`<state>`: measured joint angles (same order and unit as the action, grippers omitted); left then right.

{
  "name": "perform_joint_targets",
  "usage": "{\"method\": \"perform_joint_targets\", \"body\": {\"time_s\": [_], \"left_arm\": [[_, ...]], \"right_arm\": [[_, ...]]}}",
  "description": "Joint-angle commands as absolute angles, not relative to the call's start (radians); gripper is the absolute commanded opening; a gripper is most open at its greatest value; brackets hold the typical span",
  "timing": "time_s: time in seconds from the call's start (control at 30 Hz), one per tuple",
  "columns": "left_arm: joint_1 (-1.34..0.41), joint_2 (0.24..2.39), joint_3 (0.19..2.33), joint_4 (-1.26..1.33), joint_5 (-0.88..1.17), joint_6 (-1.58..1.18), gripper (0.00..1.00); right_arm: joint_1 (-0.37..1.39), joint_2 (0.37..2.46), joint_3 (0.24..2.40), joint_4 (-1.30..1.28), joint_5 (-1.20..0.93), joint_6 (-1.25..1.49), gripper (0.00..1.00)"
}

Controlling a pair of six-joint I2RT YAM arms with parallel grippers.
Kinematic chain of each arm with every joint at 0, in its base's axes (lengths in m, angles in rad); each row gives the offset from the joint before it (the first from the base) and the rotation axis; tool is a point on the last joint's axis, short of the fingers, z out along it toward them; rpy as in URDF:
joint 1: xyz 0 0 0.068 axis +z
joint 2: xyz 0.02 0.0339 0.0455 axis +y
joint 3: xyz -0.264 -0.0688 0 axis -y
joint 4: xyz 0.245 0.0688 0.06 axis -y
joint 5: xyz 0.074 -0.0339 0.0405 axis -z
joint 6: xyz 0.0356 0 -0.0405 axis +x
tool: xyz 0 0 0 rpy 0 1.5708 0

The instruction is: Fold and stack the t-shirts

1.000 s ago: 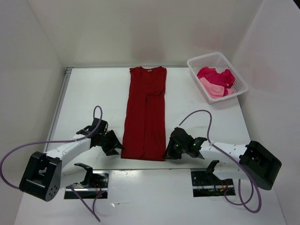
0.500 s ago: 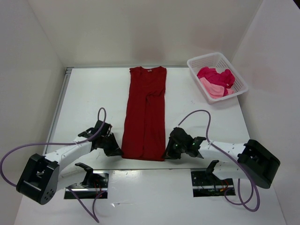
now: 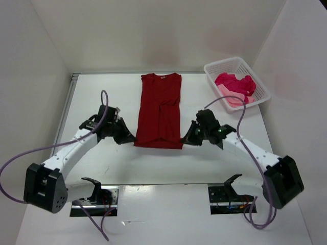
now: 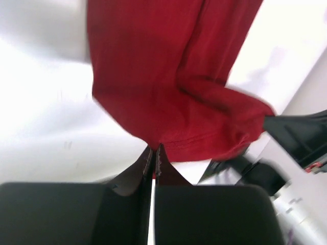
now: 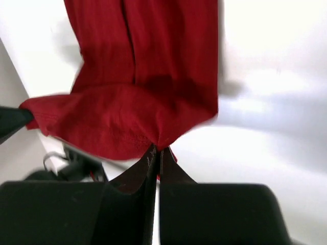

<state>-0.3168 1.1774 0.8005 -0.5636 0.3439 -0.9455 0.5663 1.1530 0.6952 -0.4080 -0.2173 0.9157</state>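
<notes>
Two grips on red t-shirt (image 3: 160,109) — left tool (image 4: 154,150), right tool (image 5: 155,149).

The top view looks down from above and behind the arms (image 3: 76,145), far enough to take in the whole table (image 3: 92,97). Each wrist view sits close, facing out along its own fingers (image 4: 134,173) — all three share the near hem of the red shirt (image 3: 159,109).

**Surfaces from the wrist and overhead feeds**

The dark red t-shirt (image 3: 159,109) reads to me as soft, matt cloth, with a stitched hem line right at the tips of my left gripper (image 4: 154,152) and right gripper (image 5: 156,150). Their fingers (image 4: 130,178) look like matt black plastic. Beneath them the table (image 3: 102,97) is smooth white with a faint sheen. Beyond the right gripper, the basket (image 3: 222,62) is white plastic lattice.
</notes>
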Motion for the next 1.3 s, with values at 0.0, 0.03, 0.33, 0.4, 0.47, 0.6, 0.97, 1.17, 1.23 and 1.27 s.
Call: {"method": "perform_joint_targets", "body": {"time_s": [0.0, 0.03, 0.33, 0.4, 0.47, 0.6, 0.97, 1.17, 1.23, 1.27], "left_arm": [[-0.223, 1.27, 0.882, -0.497, 0.333, -0.93, 0.0], [-0.204, 1.301, 0.897, -0.444, 0.333, -0.917, 0.01], [-0.176, 1.718, 1.259, -0.296, 0.298, -0.851, 0.03], [-0.176, 1.804, 1.307, -0.296, 0.298, -0.842, 0.03], [-0.167, 1.865, 1.359, -0.285, 0.288, -0.833, 0.04], [-0.158, 1.945, 1.454, -0.27, 0.288, -0.833, 0.05], [-0.13, 1.987, 1.467, -0.134, 0.295, -0.865, 0.53], [-0.127, 1.806, 1.392, -0.094, 0.282, -0.88, 0.55], [-0.159, 1.755, 1.284, -0.078, 0.291, -0.891, 0.49], [-0.199, 1.74, 1.247, -0.063, 0.301, -0.903, 0.46]], "right_arm": [[0.485, 1.29, 0.834, -0.43, -0.242, 0.755, 0.0], [0.473, 1.375, 0.868, -0.42, -0.232, 0.733, 0.0], [0.328, 1.722, 1.234, -0.368, -0.213, 0.597, 0.0], [0.308, 1.807, 1.285, -0.368, -0.213, 0.572, 0.0], [0.308, 1.885, 1.368, -0.377, -0.213, 0.559, 0.0], [0.299, 1.988, 1.517, -0.391, -0.213, 0.531, 0.0], [0.288, 2.077, 1.624, -0.394, -0.206, 0.532, 0.31], [0.288, 1.919, 1.583, -0.394, -0.177, 0.541, 0.41], [0.299, 1.867, 1.53, -0.374, -0.167, 0.541, 0.41], [0.314, 1.856, 1.511, -0.365, -0.167, 0.541, 0.32]]}}
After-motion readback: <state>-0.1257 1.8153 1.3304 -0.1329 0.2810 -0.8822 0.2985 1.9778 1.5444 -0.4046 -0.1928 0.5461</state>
